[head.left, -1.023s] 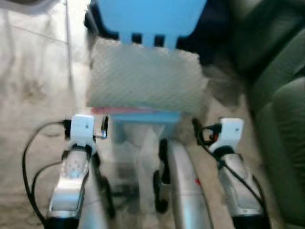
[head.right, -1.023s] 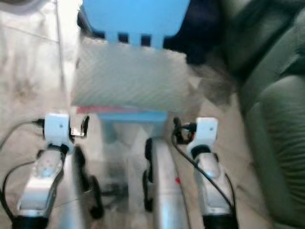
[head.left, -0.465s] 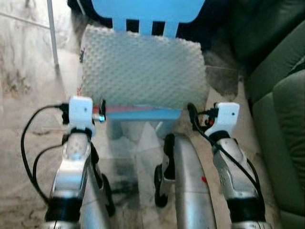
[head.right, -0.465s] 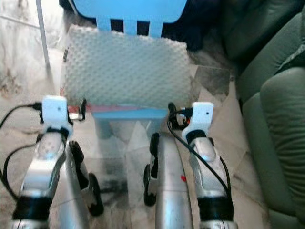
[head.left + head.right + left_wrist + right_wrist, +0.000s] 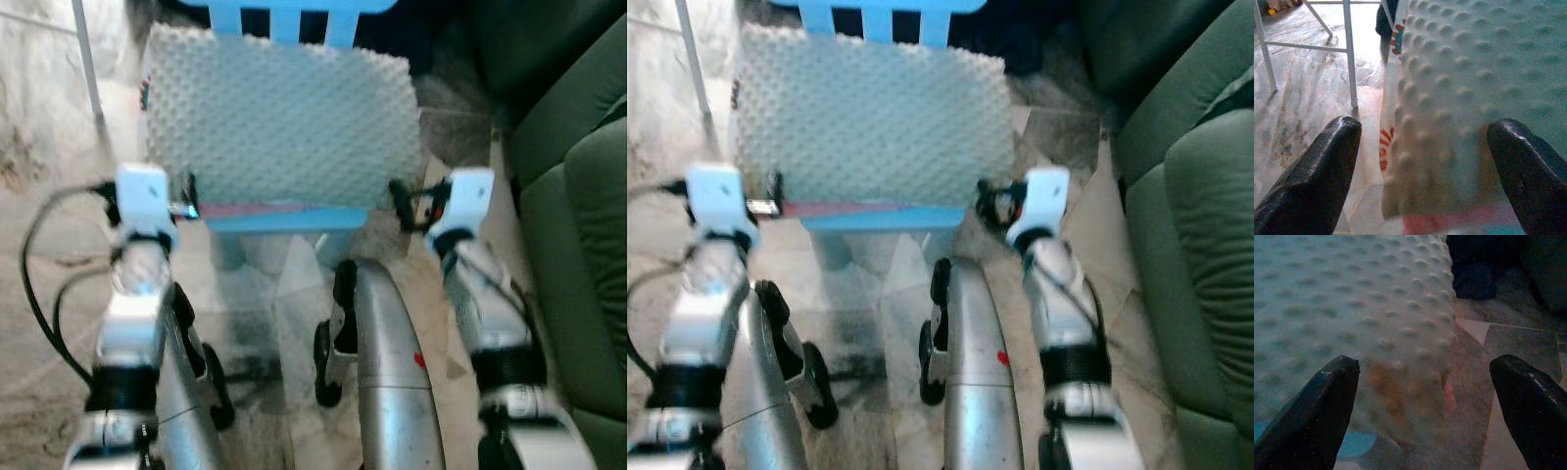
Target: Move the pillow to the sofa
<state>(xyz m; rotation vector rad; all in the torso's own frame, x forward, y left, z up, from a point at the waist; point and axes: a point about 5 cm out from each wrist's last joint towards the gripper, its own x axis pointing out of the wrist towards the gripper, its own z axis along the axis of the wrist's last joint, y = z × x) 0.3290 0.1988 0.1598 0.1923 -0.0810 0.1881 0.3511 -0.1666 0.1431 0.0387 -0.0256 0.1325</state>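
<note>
**Pillow not yet grasped**

Pillow [image 5: 279,122] is seen lying on the blue chair [image 5: 284,217], untouched. Left gripper [image 5: 1420,161] and right gripper [image 5: 1425,401] are held at its near corners, fingers spread wide with the pillow's edge between them. Grasping, lifting and carrying to the green sofa [image 5: 578,245] are judged to remain.

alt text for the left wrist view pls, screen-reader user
The left gripper, fingers spread wide open, frames the near left corner of a white bumpy pillow lying on a blue chair seat. Beyond it, pale marbled floor and thin white metal legs.
</note>
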